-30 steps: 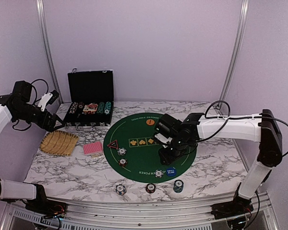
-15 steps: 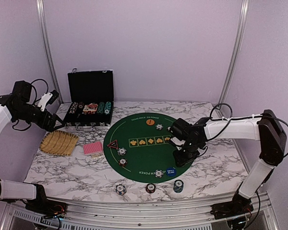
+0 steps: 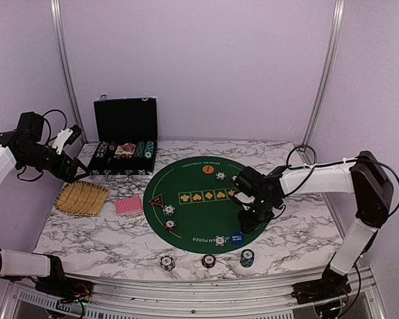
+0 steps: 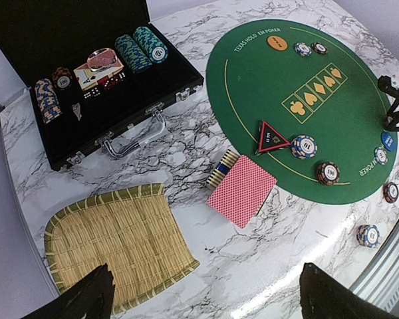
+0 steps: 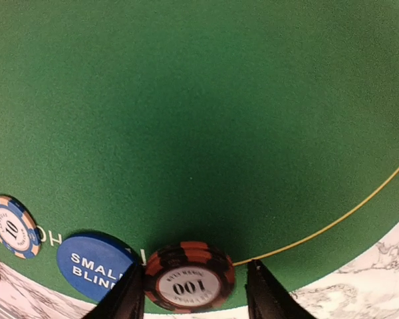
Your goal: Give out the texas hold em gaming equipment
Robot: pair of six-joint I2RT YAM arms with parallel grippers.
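Note:
In the right wrist view a red-and-black poker chip stack [image 5: 189, 284] marked 100 rests on the green mat [image 5: 199, 119], next to the blue small blind disc [image 5: 93, 264]. My right gripper [image 5: 194, 296] stands open around it; the left finger touches the stack and a gap shows at the right finger [image 5: 267, 298]. From above, the right gripper [image 3: 251, 216] is low over the mat's right near part. The orange disc [image 3: 207, 169], the dark triangle [image 3: 155, 200] and red-backed cards [image 3: 128, 205] lie further left. My left gripper [image 4: 206, 302] hangs wide open, nothing between its fingers.
An open black case [image 3: 125, 143] with chip rows stands at the back left. A woven straw tray [image 3: 82, 197] lies in front of it, under the left gripper [image 3: 70, 169]. Three chip stacks [image 3: 209, 260] sit off the mat near the front edge.
My right gripper has moved from the mat's middle to its right near part and come down. Its jaws have eased apart a little. The left arm has not moved.

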